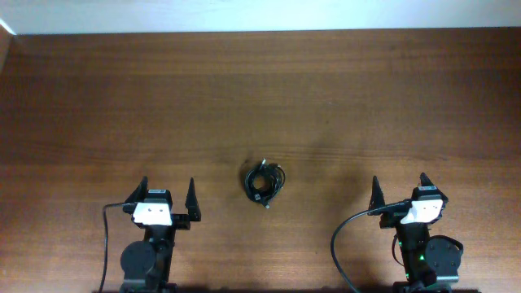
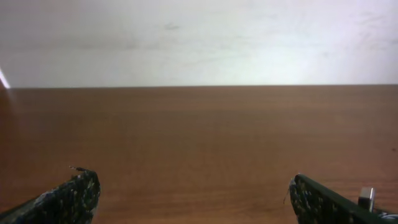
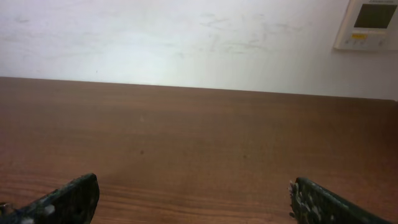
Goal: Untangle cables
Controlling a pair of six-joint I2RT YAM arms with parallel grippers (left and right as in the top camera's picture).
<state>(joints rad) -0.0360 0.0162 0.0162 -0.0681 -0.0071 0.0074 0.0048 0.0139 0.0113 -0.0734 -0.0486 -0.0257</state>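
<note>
You have the wide brown table [image 1: 260, 89] before you, and it is almost bare, so both arms have free room to reach in from the near edge. The left arm [image 1: 146, 252] and the right arm [image 1: 419, 256] sit at that edge, well apart, one on each side of the middle. I judge this to be a rest pose that keeps the overhead view open. The left gripper [image 1: 168, 191] points forward, its fingers wide apart with nothing between them. The right gripper [image 1: 400, 185] is the same, fingers spread and holding nothing. Each wrist view shows mostly wood and wall, because the grippers look straight ahead and not toward the centre. The cables [image 1: 264, 180] lie between the two grippers, a little ahead of them, as one small black knotted bundle that no finger touches. A short loose end [image 1: 264, 202] sticks out on its near side. The untangling is not yet begun; you probably need one gripper to pin the bundle and the other to pull that end
</note>
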